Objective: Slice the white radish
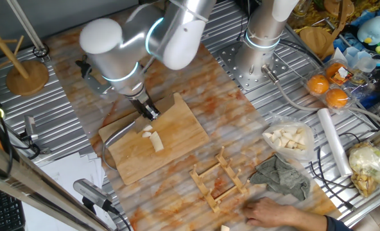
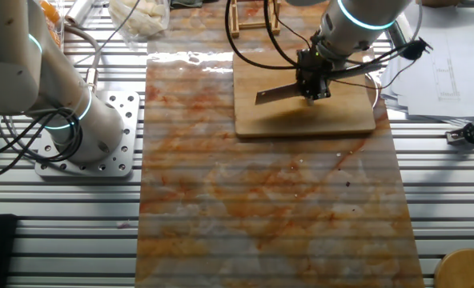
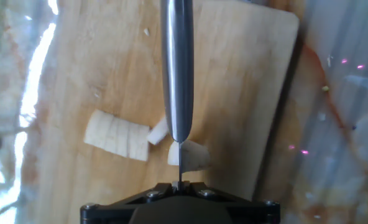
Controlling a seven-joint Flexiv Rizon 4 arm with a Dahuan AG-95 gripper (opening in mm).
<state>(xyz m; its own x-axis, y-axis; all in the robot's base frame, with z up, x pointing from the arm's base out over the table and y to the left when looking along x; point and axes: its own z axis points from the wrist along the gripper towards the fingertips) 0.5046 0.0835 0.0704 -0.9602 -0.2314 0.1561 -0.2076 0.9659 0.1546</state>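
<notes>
Marbled orange-and-white table covering (image 2: pixel 261 208), bearing a pale rectangular wooden cutting board (image 1: pixel 177 119).

Item: cream-white radish, in chunks (image 3: pixel 117 135) on the board. Hand view shows a longer piece scored with cuts to one side of the blade, two short chunks at the blade line just ahead of the gripper. The long piece's axis runs across the blade, nearly square to it.

Tool: steel kitchen knife (image 3: pixel 177 68), blade edge-on, projecting straight ahead from the black two-finger gripper (image 2: pixel 313 82), whose fingers are pinched on the knife blade at its spine.

Key relation, as judged: uncut radish lies sideways of the blade, so a further slice calls for a sidestep toward the long piece.

Periphery: wooden rack (image 1: pixel 217 179); human hand (image 1: pixel 270 210), well apart.
</notes>
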